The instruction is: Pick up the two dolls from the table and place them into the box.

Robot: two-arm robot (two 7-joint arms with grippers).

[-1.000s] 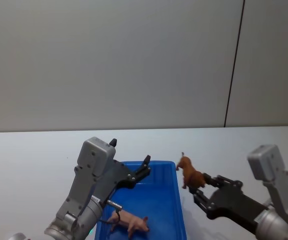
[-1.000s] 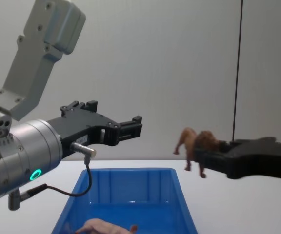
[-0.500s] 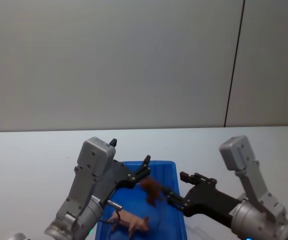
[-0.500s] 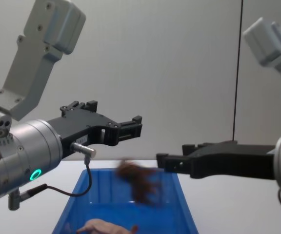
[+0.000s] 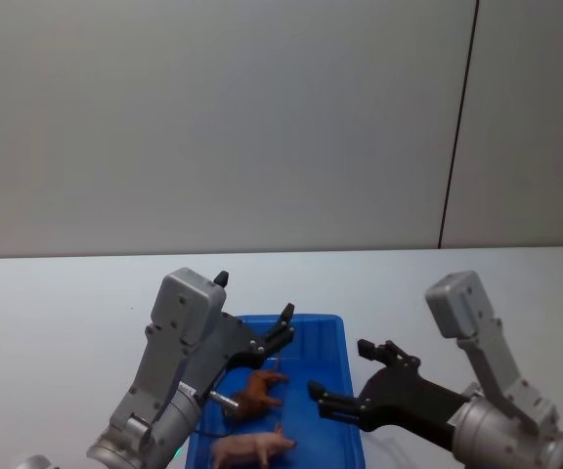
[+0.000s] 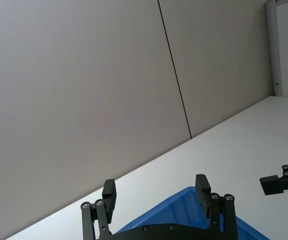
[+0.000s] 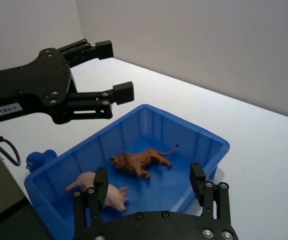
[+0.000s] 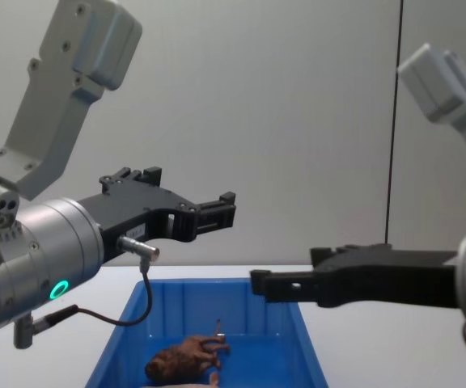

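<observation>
Both dolls lie inside the blue box [image 5: 323, 327]. The reddish-brown doll [image 5: 254, 391] rests on its side mid-box, and the pale pink doll [image 5: 252, 448] lies nearer me. The right wrist view has the brown doll [image 7: 140, 161] and pink doll [image 7: 100, 189] on the box [image 7: 134, 120] floor. My right gripper [image 5: 338, 369] hangs open and empty above the box's right rim, also seen in the chest view [image 8: 285, 268]. My left gripper [image 5: 254, 296] stays open and empty above the box's far left part.
The box stands on the white table [image 5: 57, 303], with a plain wall behind it. A small blue object [image 7: 38, 159] sits on the table beside the box's left side. Bare tabletop stretches to both sides of the box.
My right gripper swung left over the box and opened. The brown doll dropped out of it and now lies in the box by the pink one. The left arm stayed still.
</observation>
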